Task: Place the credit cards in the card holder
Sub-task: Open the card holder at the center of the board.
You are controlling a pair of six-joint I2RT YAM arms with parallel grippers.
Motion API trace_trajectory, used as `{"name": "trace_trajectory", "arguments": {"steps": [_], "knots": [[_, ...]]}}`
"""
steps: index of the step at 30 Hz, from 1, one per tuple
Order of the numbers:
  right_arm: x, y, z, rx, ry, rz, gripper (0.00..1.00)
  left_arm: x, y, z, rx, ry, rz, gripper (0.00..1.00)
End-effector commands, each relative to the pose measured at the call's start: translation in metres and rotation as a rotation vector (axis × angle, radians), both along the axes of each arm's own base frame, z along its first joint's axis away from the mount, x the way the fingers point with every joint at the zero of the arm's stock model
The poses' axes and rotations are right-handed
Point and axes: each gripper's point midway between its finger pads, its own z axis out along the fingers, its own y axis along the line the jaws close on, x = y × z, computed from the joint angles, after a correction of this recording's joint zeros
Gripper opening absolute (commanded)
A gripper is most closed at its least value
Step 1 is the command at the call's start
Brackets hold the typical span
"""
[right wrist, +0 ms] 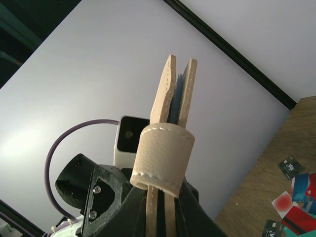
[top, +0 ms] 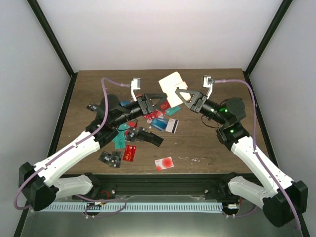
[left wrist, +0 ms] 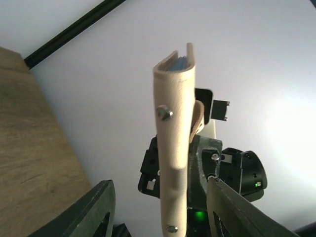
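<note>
Alignment matters most here. From above, the card holder (top: 173, 85) is lifted clear of the tabletop (top: 217, 148), pinched by the right hand (top: 181, 95), with the left hand (top: 163, 102) just beside it; most credit cards (top: 158, 122) lie scattered below.

Left wrist view: that hand's fingers (left wrist: 94, 210) stand apart on either side of the holder, touching neither face, so any squeeze should land flat on the leather.

Right wrist view: the holder's two leaves gape slightly, and a blue card (right wrist: 176, 96) sits between them.
</note>
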Motion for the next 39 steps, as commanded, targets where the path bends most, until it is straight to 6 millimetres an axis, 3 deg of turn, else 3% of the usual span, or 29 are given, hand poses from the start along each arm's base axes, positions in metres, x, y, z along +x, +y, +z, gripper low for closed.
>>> {"name": "trace_trajectory", "arguments": {"steps": [1,6,10,12,13,14,16,17,19,27,39], "knots": [[-0.013,-0.001,0.013,0.015,-0.058,0.030,0.01,-0.003,0.003,0.018,-0.063,-0.042,-0.009,0.49],[-0.019,0.005,0.005,-0.008,-0.042,0.091,0.01,0.004,-0.005,0.022,-0.065,-0.055,-0.011,0.36],[-0.021,0.005,0.001,-0.019,-0.035,0.094,0.01,0.008,-0.011,0.022,-0.059,-0.056,-0.029,0.08],[-0.022,0.004,-0.002,-0.029,-0.030,0.092,0.03,0.009,-0.012,0.020,-0.052,-0.050,-0.024,0.04],[-0.022,0.004,-0.005,-0.040,-0.023,0.090,0.11,0.009,-0.011,0.019,-0.047,-0.048,-0.020,0.04],[-0.021,0.004,-0.006,-0.058,-0.012,0.078,0.29,0.009,-0.010,0.017,-0.040,-0.049,-0.012,0.04],[-0.012,0.001,-0.013,-0.146,0.025,0.019,0.75,0.010,-0.006,0.014,-0.004,-0.056,0.011,0.04],[-0.006,-0.002,-0.020,-0.211,0.050,-0.027,0.86,0.010,-0.004,0.012,0.023,-0.060,0.023,0.04],[0.001,-0.010,-0.032,-0.338,0.050,-0.102,0.98,0.013,0.000,0.001,0.112,-0.062,0.045,0.04],[0.019,-0.031,-0.071,-0.717,0.083,-0.199,1.00,0.014,0.003,-0.033,0.371,-0.068,0.029,0.04],[0.025,-0.016,-0.087,-0.820,0.088,-0.128,0.91,0.015,-0.009,-0.042,0.464,-0.071,-0.046,0.04]]}}
